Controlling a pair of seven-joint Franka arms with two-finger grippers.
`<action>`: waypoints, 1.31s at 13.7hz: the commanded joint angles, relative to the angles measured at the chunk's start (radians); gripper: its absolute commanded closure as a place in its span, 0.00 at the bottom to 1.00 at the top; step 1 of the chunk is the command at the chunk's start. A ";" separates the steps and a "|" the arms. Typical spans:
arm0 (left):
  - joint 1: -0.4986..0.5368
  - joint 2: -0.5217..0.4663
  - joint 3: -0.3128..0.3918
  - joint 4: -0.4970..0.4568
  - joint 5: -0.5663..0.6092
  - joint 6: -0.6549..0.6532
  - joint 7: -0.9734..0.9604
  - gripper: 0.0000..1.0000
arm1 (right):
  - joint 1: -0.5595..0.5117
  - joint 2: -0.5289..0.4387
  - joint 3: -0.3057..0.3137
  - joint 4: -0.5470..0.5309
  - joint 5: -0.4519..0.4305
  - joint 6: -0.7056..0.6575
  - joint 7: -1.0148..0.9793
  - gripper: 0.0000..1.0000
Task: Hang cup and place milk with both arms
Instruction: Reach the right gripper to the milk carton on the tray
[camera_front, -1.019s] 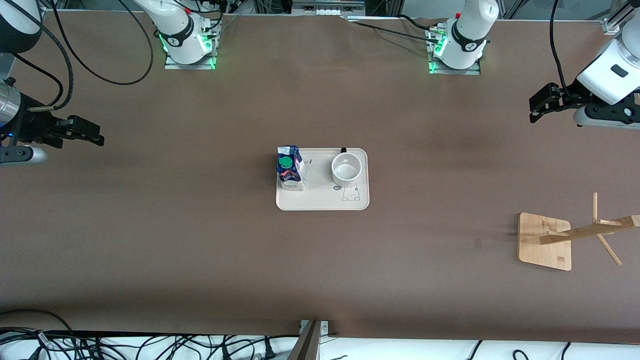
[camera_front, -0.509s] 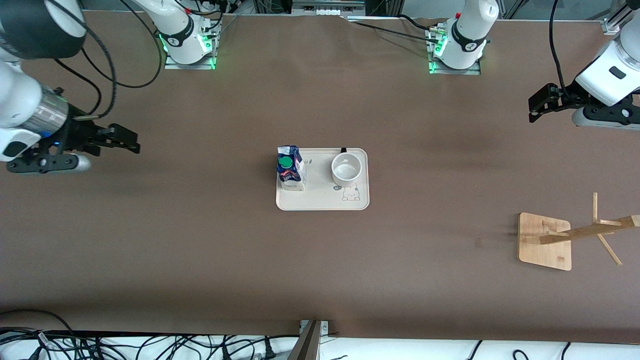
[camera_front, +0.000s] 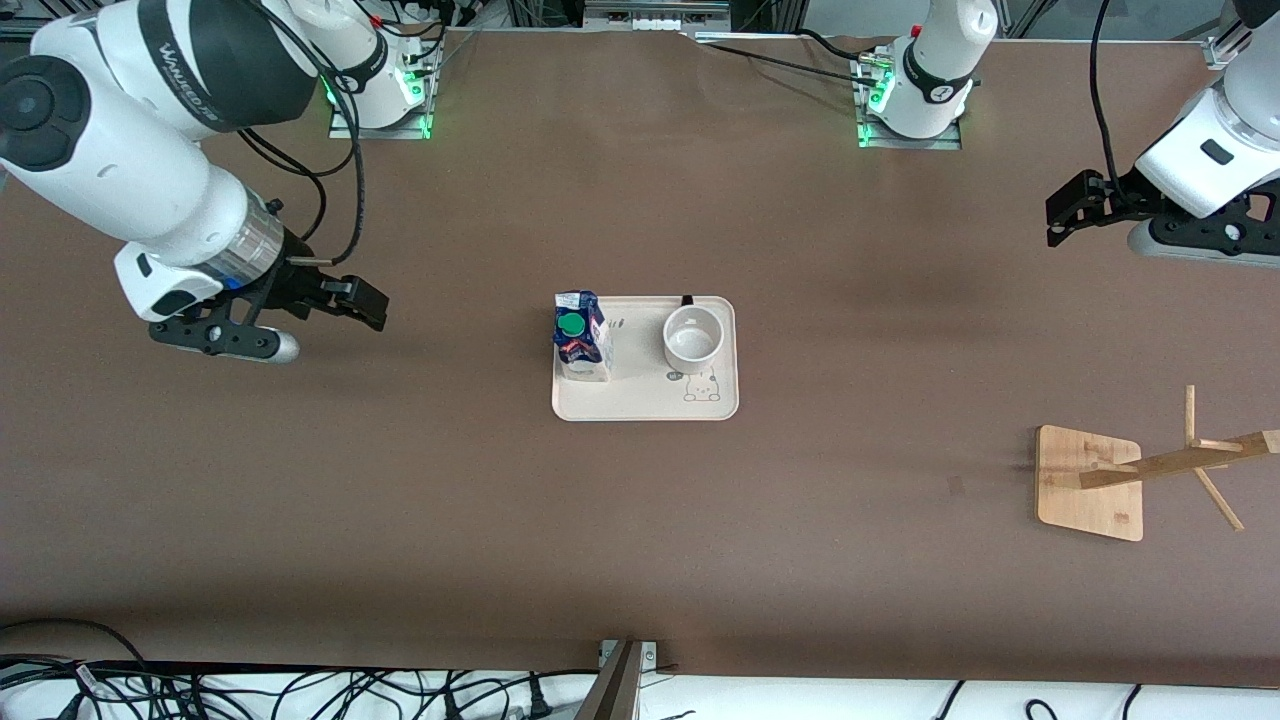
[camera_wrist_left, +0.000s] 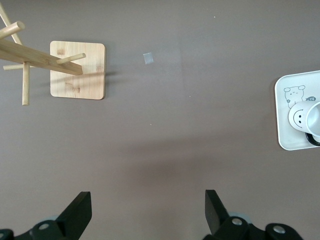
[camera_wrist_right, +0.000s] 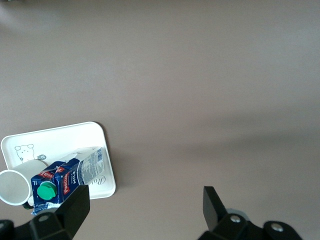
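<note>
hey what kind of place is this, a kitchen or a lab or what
Most likely a robotics lab: two arms bolted to a brown table, loose cables along its edge, and a staged setup of tray, milk, cup and wooden rack.

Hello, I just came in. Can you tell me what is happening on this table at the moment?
Nothing is held yet. The cup and the milk both stand on a pale tray in the middle of the table. The right hand, open, is over bare table toward the right arm's end, pointing down. The left hand, also open, is over the table near the left arm's end. A wooden rack stands at that end, nearer to the front camera, with no cup on it.
</note>
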 joint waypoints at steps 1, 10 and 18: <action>-0.005 0.005 0.008 0.004 -0.015 0.015 0.004 0.00 | 0.045 0.043 0.000 0.009 0.020 0.049 0.020 0.00; -0.019 0.025 -0.062 0.045 -0.034 -0.028 -0.007 0.00 | 0.130 0.105 0.000 0.011 0.020 0.112 0.057 0.00; -0.024 0.031 -0.070 0.050 -0.040 -0.047 0.001 0.00 | 0.188 0.151 0.000 0.011 0.020 0.117 0.106 0.00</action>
